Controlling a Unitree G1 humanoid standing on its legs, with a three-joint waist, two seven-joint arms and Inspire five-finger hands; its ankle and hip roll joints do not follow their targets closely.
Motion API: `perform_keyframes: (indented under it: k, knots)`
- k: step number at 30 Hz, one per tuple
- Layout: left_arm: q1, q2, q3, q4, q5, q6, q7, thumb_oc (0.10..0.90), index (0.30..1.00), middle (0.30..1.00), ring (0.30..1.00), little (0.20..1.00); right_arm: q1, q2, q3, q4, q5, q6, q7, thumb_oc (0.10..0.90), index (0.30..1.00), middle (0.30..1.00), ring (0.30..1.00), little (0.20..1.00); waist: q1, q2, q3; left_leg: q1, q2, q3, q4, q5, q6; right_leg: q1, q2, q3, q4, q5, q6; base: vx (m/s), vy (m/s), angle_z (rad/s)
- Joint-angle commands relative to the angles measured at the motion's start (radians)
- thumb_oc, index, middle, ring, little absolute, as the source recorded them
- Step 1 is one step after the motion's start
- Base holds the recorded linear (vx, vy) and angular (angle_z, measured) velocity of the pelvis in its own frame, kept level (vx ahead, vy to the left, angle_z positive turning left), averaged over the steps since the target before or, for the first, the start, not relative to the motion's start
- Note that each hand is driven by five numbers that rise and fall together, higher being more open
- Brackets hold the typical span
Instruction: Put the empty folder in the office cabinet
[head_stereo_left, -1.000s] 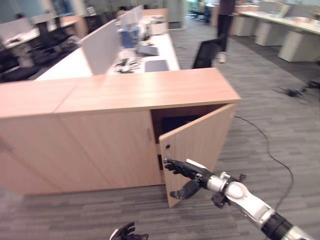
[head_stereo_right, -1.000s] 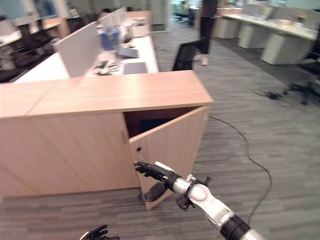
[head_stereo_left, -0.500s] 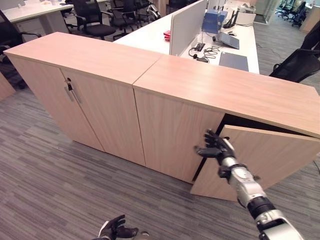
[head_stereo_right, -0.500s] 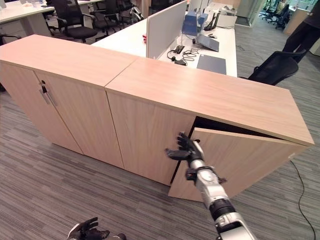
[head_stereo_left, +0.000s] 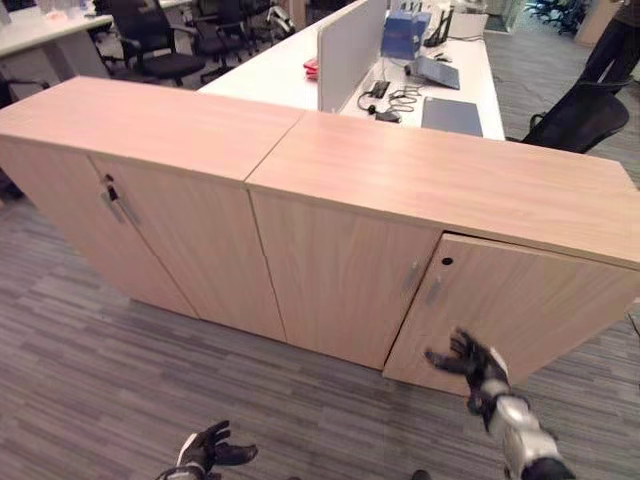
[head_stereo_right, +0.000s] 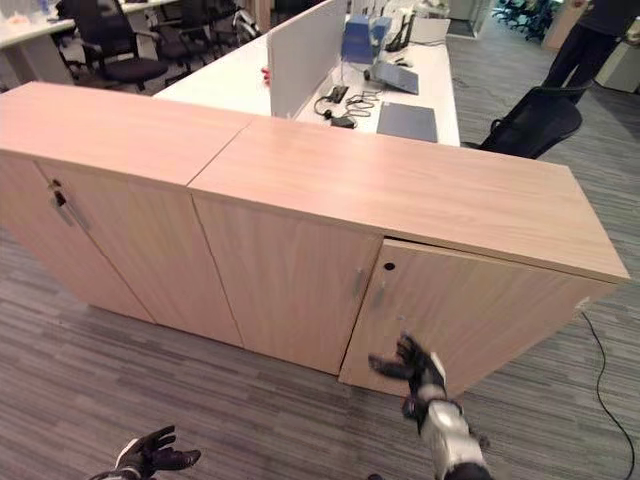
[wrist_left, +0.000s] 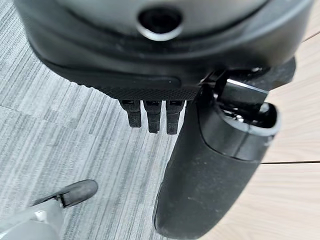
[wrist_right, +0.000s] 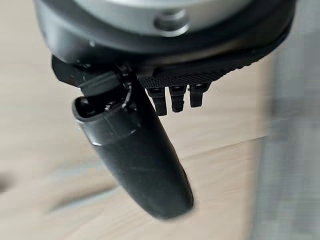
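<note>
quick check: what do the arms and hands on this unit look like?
Both hands are dark, near-black, with slim segmented fingers. The right hand sits on a silver-grey forearm with a black band at the wrist. The left hand has a white patch at its wrist. Up close, each has a smooth, rounded black thumb, a ribbed black palm edge and a grey housing above.

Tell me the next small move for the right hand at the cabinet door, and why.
Probably push the light wooden cabinet door the last bit shut. It stands slightly ajar, its far edge out from the cabinet front, and the right hand, fingers spread, is in front of its lower part, not touching it. The left hand hangs low, holding nothing.
</note>
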Motion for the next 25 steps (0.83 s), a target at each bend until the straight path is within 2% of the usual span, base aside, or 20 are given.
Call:
perform_keyframes:
  k: [1, 4, 9, 12, 13, 17, 25]
  knots:
    - [-0.087, -0.014, -0.047, 0.023, 0.073, -0.044, -0.034, 0.8, 0.9, 0.9, 0.9, 0.9, -0.107, -0.078, 0.024, -0.053, -0.093, -0.036, 0.103, 0.8, 0.9, 0.9, 0.9, 0.9, -0.009, 0.033, -0.028, -0.034, 0.1, -0.082, 0.038, -0.031, -0.067, 0.063, -0.004, -0.03, 0.119, -0.187, 0.048, 0.03, -0.114, 0.02]
    - [-0.089, -0.037, -0.075, 0.029, 0.08, -0.04, -0.04, 0.8, 0.9, 0.9, 0.9, 0.9, -0.098, -0.045, 0.012, -0.015, -0.033, -0.047, 0.105, 0.8, 0.9, 0.9, 0.9, 0.9, -0.026, 0.043, -0.031, -0.026, 0.112, -0.085, 0.029, -0.016, -0.08, 0.088, 0.016, -0.038, 0.084, -0.191, 0.038, 0.03, -0.115, 0.01]
    - [-0.082, -0.064, -0.076, 0.031, 0.067, -0.039, -0.038, 0.8, 0.9, 0.9, 0.9, 0.9, -0.047, -0.007, 0.005, 0.013, -0.005, -0.051, 0.117, 0.8, 0.9, 0.9, 0.9, 0.9, -0.043, 0.055, -0.034, -0.014, 0.133, -0.082, 0.024, -0.004, -0.095, 0.109, 0.04, -0.042, 0.052, -0.197, 0.026, 0.01, -0.078, -0.03]
    - [-0.08, -0.075, -0.074, 0.031, 0.058, -0.039, -0.036, 0.8, 0.9, 0.9, 0.9, 0.9, -0.026, 0.012, 0.007, 0.041, -0.012, -0.051, 0.111, 0.8, 0.9, 0.9, 0.9, 0.9, -0.051, 0.059, -0.033, -0.008, 0.142, -0.081, 0.024, 0.0, -0.101, 0.117, 0.049, -0.039, 0.042, -0.199, 0.022, 0.0, -0.056, -0.02]
    - [-0.074, -0.085, -0.073, 0.029, 0.048, -0.041, -0.033, 0.8, 0.9, 0.9, 0.9, 0.9, 0.002, 0.029, 0.015, 0.068, -0.062, -0.051, 0.097, 0.8, 0.9, 0.9, 0.9, 0.9, -0.064, 0.064, -0.03, 0.002, 0.153, -0.074, 0.024, 0.004, -0.107, 0.123, 0.059, -0.031, 0.03, -0.202, 0.017, 0.0, -0.056, 0.01]
    - [-0.077, -0.095, -0.076, 0.031, 0.04, -0.043, -0.033, 0.8, 0.9, 0.9, 0.9, 0.9, 0.016, 0.039, 0.038, 0.143, -0.125, -0.048, 0.094, 0.8, 0.9, 0.9, 0.9, 0.9, -0.077, 0.07, -0.025, 0.011, 0.165, -0.063, 0.027, 0.007, -0.113, 0.128, 0.07, -0.022, 0.015, -0.203, 0.012, -0.01, -0.05, -0.05]
    - [-0.083, -0.094, -0.1, 0.006, 0.039, -0.052, -0.03, 0.8, 0.9, 0.9, 0.9, 0.9, 0.006, 0.052, 0.018, 0.245, -0.109, -0.048, 0.082, 0.8, 0.9, 0.9, 0.9, 0.9, -0.094, 0.072, -0.024, 0.025, 0.174, -0.044, 0.025, 0.008, -0.118, 0.123, 0.077, -0.001, 0.009, -0.198, 0.01, 0.0, -0.015, -0.11]
